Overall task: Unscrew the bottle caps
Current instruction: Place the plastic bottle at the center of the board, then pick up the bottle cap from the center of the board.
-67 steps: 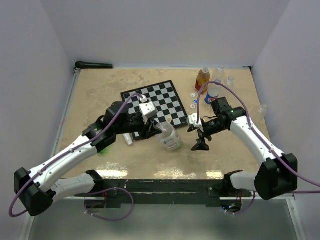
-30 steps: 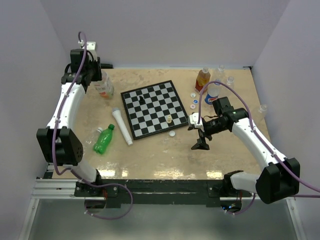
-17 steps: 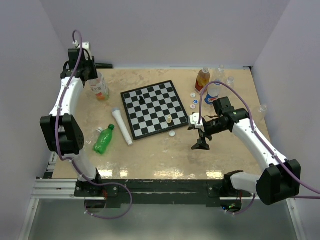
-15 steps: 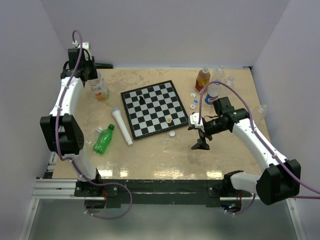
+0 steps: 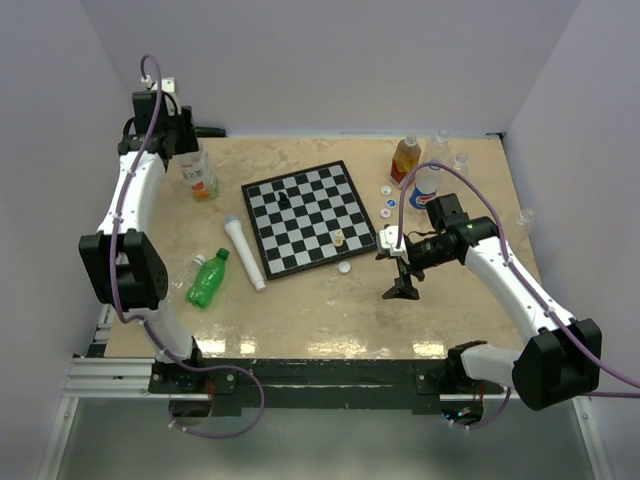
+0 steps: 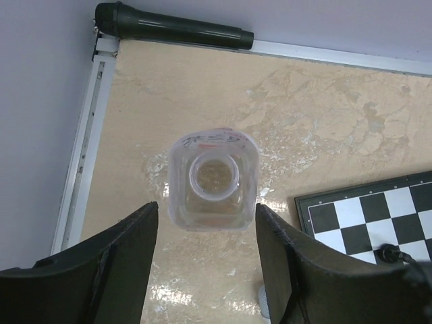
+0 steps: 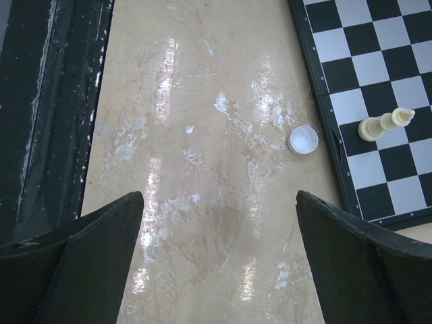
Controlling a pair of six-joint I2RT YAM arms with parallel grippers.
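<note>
1. Left wrist view: an uncapped clear bottle [image 6: 212,179] stands upright near the bench's [image 6: 337,101] far left corner.
2. Left gripper [image 6: 206,208] hangs over it, jaws apart.
3. Right gripper [image 7: 219,196] gapes wide near a loose white cap [image 7: 303,140] just off the chessboard's [image 7: 378,81] edge.

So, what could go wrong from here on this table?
1. The left gripper has its fingers close on both sides of the uncapped bottle, which stands in the far left corner. A sideways pull-away could tip it over.
2. The green bottle lies on its side beside the white tube. It may roll away when it is grasped.
</note>
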